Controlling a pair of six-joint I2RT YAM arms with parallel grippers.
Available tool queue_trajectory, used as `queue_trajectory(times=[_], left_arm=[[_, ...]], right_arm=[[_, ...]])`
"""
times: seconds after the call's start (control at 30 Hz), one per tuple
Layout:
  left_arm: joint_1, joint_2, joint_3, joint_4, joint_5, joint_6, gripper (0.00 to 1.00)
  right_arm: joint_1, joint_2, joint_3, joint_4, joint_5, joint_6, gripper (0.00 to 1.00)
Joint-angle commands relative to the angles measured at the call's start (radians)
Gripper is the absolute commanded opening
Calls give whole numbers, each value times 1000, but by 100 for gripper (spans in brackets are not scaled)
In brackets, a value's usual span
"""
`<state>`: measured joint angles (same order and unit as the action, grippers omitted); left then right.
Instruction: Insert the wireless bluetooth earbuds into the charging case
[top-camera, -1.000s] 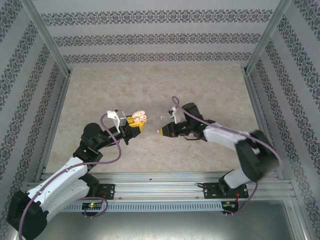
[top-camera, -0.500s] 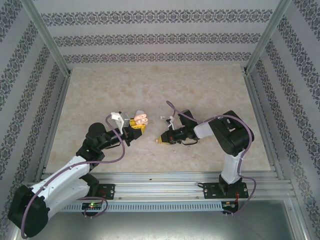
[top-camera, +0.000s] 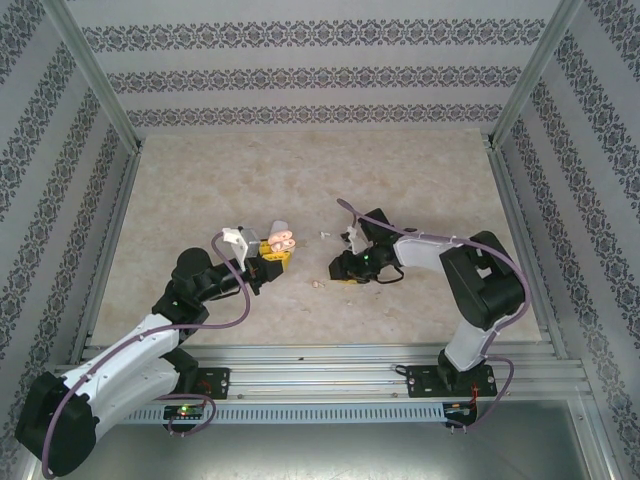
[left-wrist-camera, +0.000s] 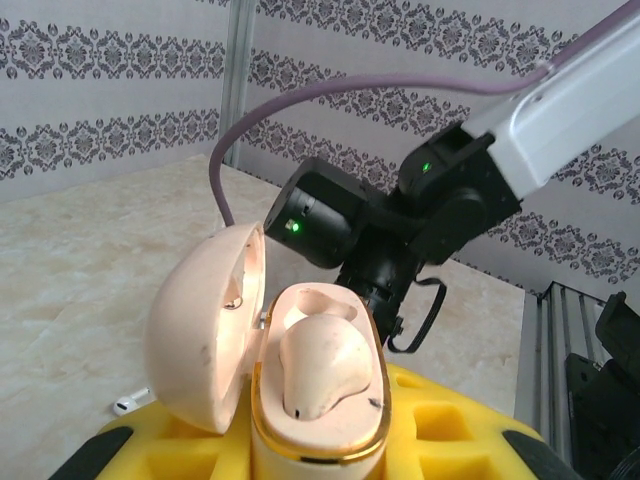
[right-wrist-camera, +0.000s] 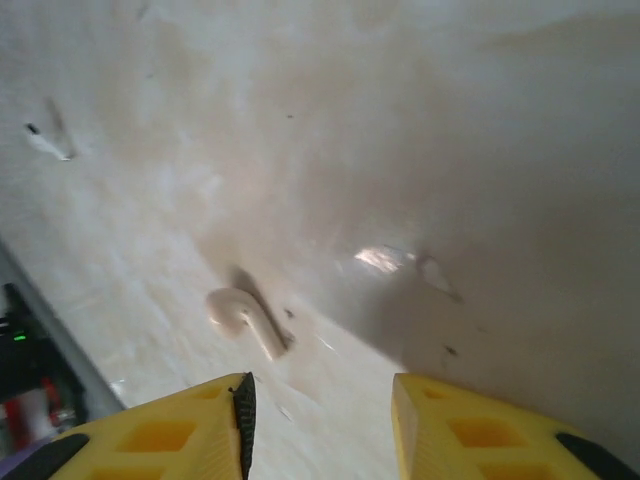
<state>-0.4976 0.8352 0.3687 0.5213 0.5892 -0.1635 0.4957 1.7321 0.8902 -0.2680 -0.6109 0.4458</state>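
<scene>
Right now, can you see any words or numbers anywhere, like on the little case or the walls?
No words or numbers can be read anywhere.
On the charging case: nothing printed.
On the earbud lying on the table: no mark.
On the walls: only curly patterns, not letters.
On the right arm: a green light, no label that shows.

The top external camera looks down from above and behind the arm bases, facing 12 o'clock over the pale marbled bench (top-camera: 300, 170). The left wrist camera sits close behind the open pinkish-white plastic charging case (left-wrist-camera: 318, 370), facing the right arm's black wrist (left-wrist-camera: 330, 225); the overhead view shares both. The right wrist camera looks closely down at the bench.
</scene>
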Motion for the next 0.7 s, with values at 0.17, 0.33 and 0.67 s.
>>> queue_trajectory(times=[0.17, 0.33, 0.67], left_arm=[[5, -57, -18, -18, -3, 23, 11], [5, -111, -28, -67, -5, 18, 11], [6, -203, -35, -171, -29, 34, 12]], right_arm=[[211, 18, 256, -350, 203, -335, 48], [214, 81, 329, -344, 146, -462, 51], [253, 200, 443, -458, 239, -608, 50]])
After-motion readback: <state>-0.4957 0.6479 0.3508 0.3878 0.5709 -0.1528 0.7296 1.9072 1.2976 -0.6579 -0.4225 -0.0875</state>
